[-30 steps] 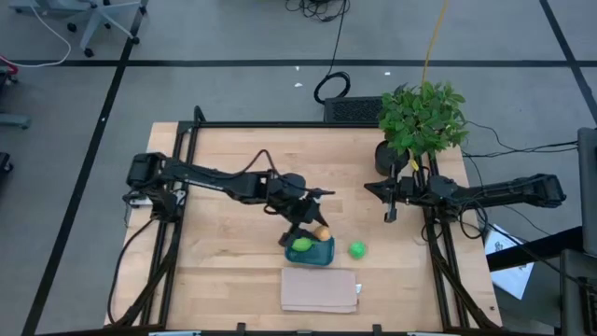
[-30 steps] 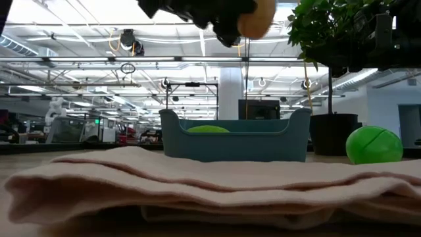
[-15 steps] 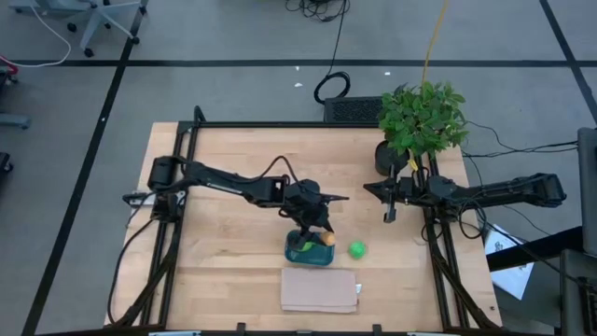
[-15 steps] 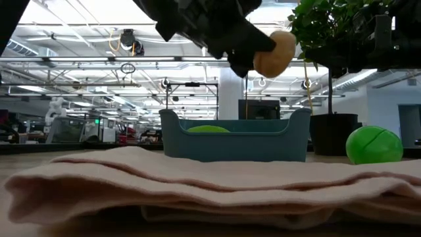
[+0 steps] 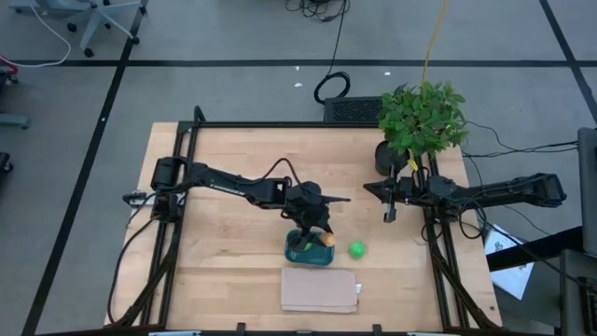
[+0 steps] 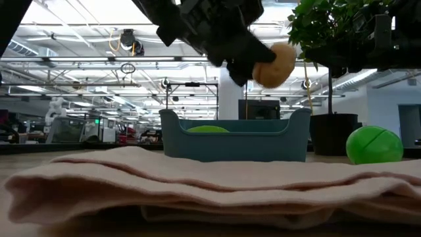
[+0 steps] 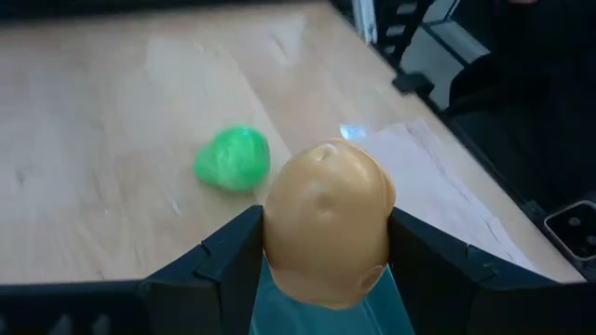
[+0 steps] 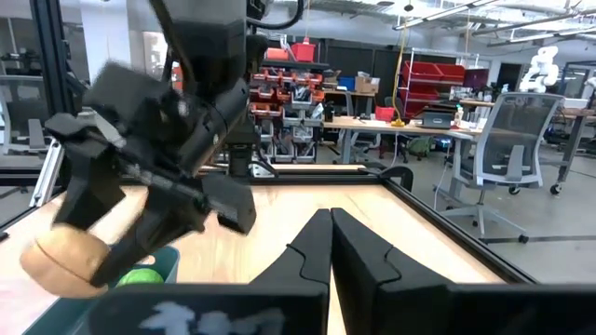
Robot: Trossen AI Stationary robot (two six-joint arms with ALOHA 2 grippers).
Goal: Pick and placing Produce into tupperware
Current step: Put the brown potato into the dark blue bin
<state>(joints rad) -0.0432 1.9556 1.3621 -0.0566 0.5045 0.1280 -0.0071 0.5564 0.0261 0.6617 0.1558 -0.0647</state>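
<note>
One yellow-orange piece [image 6: 274, 65] is hanging over the tupperware [image 6: 235, 139] — left gripper [image 7: 326, 237] clamping it for release; right gripper [image 8: 331, 244] is idling shut, well apart.

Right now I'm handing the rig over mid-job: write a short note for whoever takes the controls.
Left gripper: fingers shut on the yellow-orange piece, held in the air above the right end of the teal tupperware, not yet released.
Right gripper: shut, holding nothing, parked near the potted plant on the table's right side.
Done: the lime-green piece lies inside the tupperware.
Left: lower and drop the yellow-orange piece into the tupperware, then fetch the bright green ball, which sits on the table just right of the tupperware.
The tan cloth lies in front of the tupperware.
</note>
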